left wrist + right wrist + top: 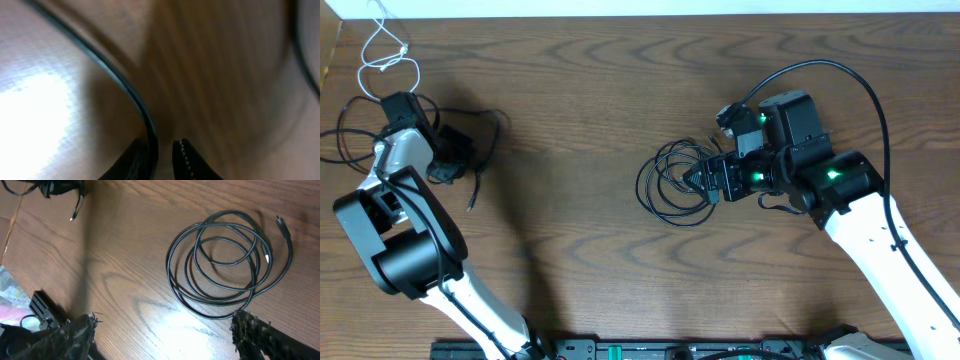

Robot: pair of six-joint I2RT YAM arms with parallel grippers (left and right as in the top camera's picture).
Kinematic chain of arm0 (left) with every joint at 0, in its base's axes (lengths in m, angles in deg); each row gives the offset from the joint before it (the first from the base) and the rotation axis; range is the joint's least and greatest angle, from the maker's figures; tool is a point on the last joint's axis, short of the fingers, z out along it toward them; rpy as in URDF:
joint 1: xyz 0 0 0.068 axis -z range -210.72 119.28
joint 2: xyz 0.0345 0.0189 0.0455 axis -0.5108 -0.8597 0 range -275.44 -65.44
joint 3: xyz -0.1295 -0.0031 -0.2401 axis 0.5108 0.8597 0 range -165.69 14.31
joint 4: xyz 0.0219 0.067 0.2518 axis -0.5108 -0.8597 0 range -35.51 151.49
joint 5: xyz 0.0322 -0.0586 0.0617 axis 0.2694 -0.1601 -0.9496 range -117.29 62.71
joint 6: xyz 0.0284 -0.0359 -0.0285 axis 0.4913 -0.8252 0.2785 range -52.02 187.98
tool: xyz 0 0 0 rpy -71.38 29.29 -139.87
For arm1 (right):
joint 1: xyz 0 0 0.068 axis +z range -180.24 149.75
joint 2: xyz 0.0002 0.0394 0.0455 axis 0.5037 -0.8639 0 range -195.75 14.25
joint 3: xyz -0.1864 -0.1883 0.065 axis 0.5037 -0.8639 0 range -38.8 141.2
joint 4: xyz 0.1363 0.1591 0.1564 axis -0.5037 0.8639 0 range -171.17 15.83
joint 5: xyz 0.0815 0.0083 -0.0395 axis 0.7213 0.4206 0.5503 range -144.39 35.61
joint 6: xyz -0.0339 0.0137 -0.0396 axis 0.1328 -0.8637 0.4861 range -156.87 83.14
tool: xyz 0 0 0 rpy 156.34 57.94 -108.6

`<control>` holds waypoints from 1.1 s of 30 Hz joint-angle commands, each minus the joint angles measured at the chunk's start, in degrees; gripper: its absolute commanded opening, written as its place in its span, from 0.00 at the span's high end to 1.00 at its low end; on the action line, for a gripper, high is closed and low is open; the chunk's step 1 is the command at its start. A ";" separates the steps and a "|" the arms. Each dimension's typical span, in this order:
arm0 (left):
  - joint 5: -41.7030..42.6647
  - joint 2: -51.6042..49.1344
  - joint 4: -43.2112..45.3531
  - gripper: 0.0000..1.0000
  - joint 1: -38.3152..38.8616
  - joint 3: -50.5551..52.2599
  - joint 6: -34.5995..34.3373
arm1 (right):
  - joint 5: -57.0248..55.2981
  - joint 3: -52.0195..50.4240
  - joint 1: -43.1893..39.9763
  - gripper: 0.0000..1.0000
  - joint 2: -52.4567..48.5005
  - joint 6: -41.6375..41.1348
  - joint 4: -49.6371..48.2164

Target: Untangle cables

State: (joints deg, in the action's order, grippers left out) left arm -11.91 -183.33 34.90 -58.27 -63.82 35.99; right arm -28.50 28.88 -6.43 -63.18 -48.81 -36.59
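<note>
Right gripper (701, 181) released above the coiled black cable (667, 190); left gripper (163, 150) down on a loose black cable (125, 85).

Your right gripper's fingers (75, 336) stand wide apart. The coil lies flat on the table (580, 90) beyond them and toward its right side, with the coil's near edge in line with the right-hand fingertip in the wrist view; you cannot tell whether they touch. At the far left, your left gripper's fingers (186, 159) are drawn close with a narrow gap. The loose black cable runs down against the inner face of the left one, but the wrist view is too blurred to tell whether it is pinched. The white cable (386, 52) lies in the far left corner, reaching the left gripper's wrist in the overhead view.
</note>
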 commanded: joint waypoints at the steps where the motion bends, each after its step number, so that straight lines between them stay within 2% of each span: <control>1: 8.79 -0.87 3.34 0.78 0.13 0.72 -1.36 | 0.22 0.11 0.24 0.15 -0.28 -0.26 0.04; 8: 10.73 -0.81 9.01 0.77 -0.11 0.52 -1.29 | 0.20 0.11 0.24 0.15 -0.28 -0.46 0.07; 10: 10.75 -0.48 9.11 0.73 -0.52 -0.15 -1.27 | 0.20 0.11 0.24 0.15 -0.28 -0.48 0.11; 13: 9.44 1.03 9.05 0.61 -1.25 -1.57 -1.05 | 0.20 0.11 0.24 0.15 -0.28 -0.46 0.22; 15: 5.40 2.36 8.59 0.56 -1.38 -2.29 -0.57 | 0.20 0.11 0.24 0.15 -0.28 -0.44 0.22; 18: -1.38 4.61 8.00 0.31 -1.36 -2.60 2.14 | 0.17 0.11 0.24 0.15 -0.28 -0.44 0.20; 19: -3.15 5.14 7.98 0.28 -1.36 -2.60 3.02 | 0.17 0.11 0.24 0.15 -0.28 -0.44 0.17; 23: -10.25 5.60 9.53 0.23 -1.57 -2.62 6.71 | 0.17 0.11 0.24 0.14 -0.33 -0.44 0.02; 28: -22.53 5.46 9.66 0.23 -3.10 -2.62 6.67 | 0.17 0.11 0.24 0.14 -0.33 -0.44 0.85; 33: -24.00 3.78 11.54 0.23 -6.54 -2.62 6.71 | 0.17 0.11 0.24 0.14 -0.37 -0.44 1.03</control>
State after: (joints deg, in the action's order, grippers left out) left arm -30.80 -178.58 45.72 -62.42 -65.54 41.41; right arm -28.50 28.88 -6.43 -63.18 -48.83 -35.70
